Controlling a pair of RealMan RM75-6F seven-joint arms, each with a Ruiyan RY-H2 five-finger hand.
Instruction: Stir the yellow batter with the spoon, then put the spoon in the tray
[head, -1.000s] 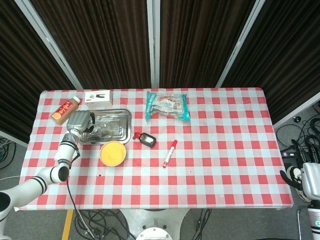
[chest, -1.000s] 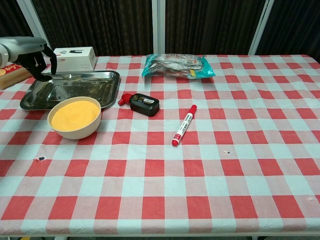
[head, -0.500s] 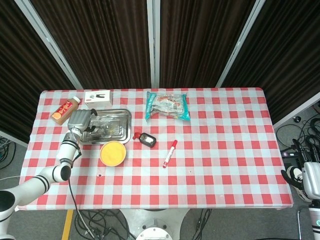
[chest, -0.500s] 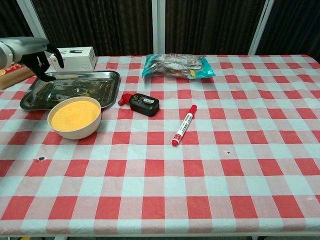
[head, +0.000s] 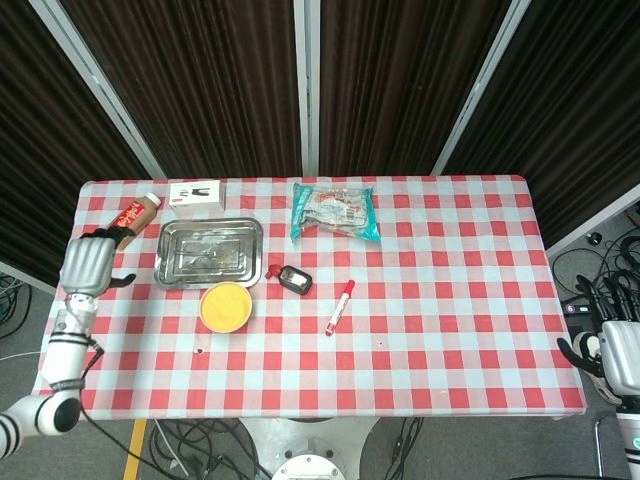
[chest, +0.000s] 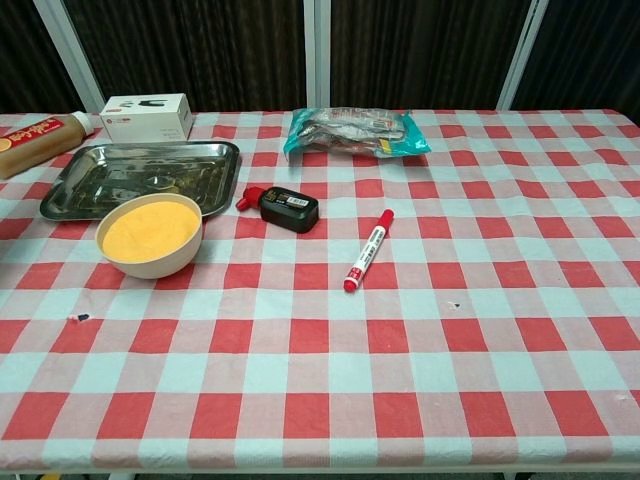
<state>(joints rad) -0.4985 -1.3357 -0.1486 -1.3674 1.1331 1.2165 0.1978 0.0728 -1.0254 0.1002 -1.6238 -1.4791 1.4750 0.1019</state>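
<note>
The cream bowl of yellow batter (head: 226, 306) (chest: 150, 234) stands just in front of the steel tray (head: 165, 262) (chest: 60, 192). A metal spoon (chest: 150, 180) lies flat inside the tray and is hard to tell from the shiny bottom. My left hand (head: 90, 264) hangs over the table's left edge, well left of the tray, with its thumb sticking out and nothing in it; the chest view does not show it. My right hand (head: 619, 356) stays off the table's right side, fingers apart and holding nothing.
A red-labelled bottle (head: 132, 214) (chest: 35, 133) and a white box (head: 196, 194) (chest: 147, 116) lie behind the tray. A black device with a red tip (head: 291, 278) (chest: 286, 208), a red marker (head: 340, 306) (chest: 369, 249) and a snack bag (head: 335, 212) (chest: 355, 132) lie mid-table.
My left hand let go of the spoon over the tray's left end and pulled back to the left, out of the chest view. The spoon stays in the tray.
</note>
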